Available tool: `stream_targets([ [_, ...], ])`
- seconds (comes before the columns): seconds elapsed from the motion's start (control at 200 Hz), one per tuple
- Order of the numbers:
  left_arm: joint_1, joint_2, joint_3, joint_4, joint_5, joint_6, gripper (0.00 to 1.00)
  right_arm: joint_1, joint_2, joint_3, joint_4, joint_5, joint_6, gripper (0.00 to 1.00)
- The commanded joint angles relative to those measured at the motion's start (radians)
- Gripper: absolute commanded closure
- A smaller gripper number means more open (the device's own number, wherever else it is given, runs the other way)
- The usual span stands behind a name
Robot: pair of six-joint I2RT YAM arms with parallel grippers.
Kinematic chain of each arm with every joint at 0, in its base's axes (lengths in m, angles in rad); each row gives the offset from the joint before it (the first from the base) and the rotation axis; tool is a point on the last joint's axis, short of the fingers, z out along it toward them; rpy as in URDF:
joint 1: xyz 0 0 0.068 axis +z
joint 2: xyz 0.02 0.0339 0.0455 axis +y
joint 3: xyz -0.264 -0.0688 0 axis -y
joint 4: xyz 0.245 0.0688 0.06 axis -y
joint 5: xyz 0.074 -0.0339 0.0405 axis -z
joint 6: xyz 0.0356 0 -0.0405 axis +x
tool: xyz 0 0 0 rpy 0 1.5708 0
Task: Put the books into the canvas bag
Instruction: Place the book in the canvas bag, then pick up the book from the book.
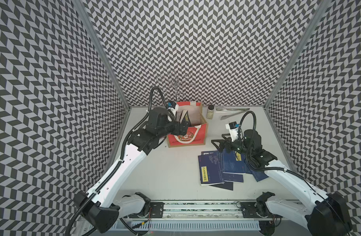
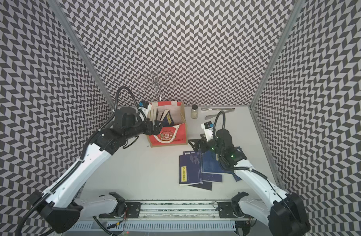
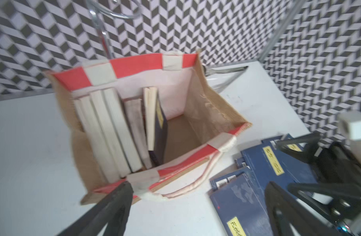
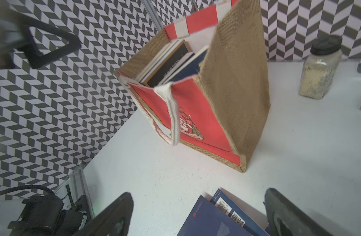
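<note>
Picking one thin navy blue book (image 1: 211,169) off the white counter (image 1: 171,163) looks like our job. The right gripper (image 1: 220,141) near it and the left gripper (image 1: 183,128) at the boxy red-and-tan canvas bag (image 1: 202,133) both gape wide, empty. We pinch nothing now.

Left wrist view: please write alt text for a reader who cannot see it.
An open red-and-tan canvas bag holds several upright paperback books on a white table; thin navy blue books lie beside it.
</note>
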Motion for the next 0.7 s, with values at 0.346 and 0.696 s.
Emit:
stream_targets([
  [0.346, -0.123, -0.240, -0.618, 0.524, 0.291, -0.282, 0.00, 0.044, 0.140, -0.105, -0.042, 0.026, 0.052, 0.01],
  [0.696, -0.154, -0.092, -0.815, 0.720, 0.306, -0.354, 0.00, 0.124, 0.093, -0.228, -0.040, 0.091, 0.155, 0.01],
])
